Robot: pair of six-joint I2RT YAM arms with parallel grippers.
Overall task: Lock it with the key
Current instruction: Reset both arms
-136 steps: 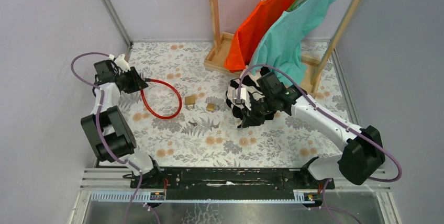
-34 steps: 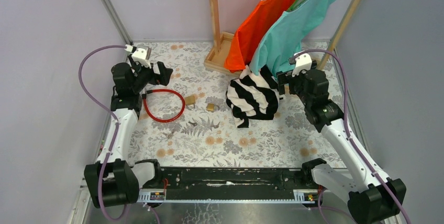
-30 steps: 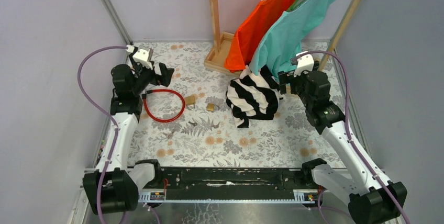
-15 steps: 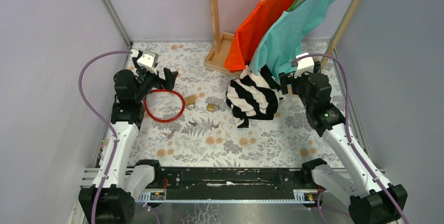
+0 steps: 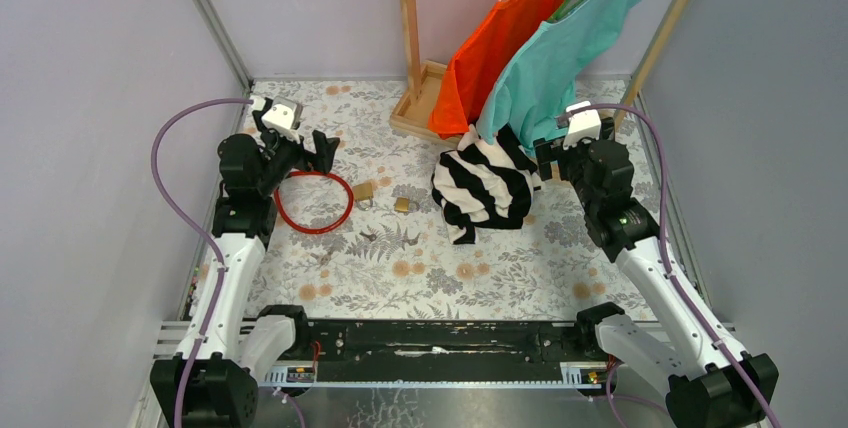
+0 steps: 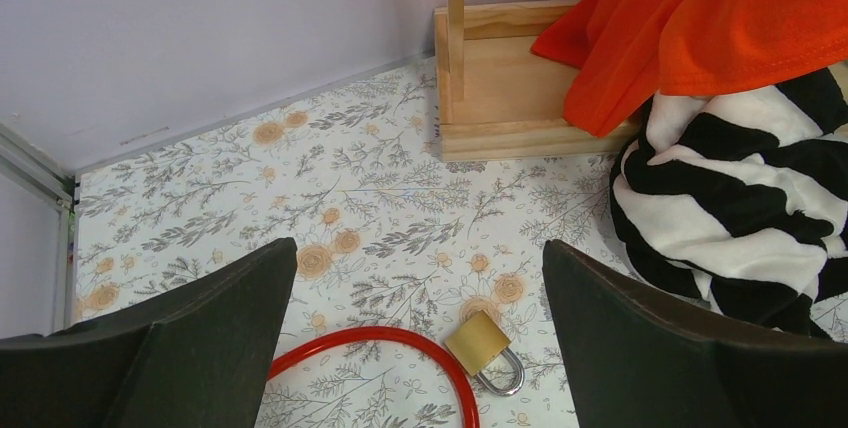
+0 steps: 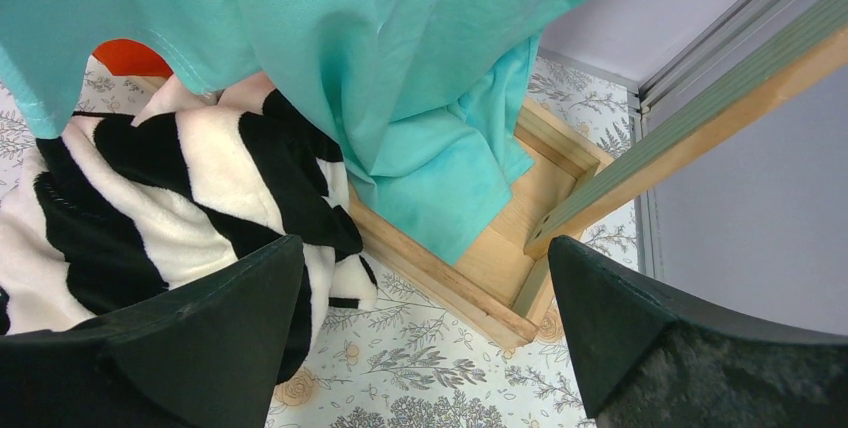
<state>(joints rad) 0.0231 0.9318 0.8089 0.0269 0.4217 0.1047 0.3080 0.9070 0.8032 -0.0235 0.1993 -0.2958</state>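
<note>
Both sets of jaws stand wide and empty: the left gripper hangs above the red cable loop, and the right gripper is beside the striped cloth. The key lies flat on the worktop, apart from the brass padlock and nearer the bases. A good pick would likely descend straight over it and pinch the key's head, leaving the blade free.
</note>
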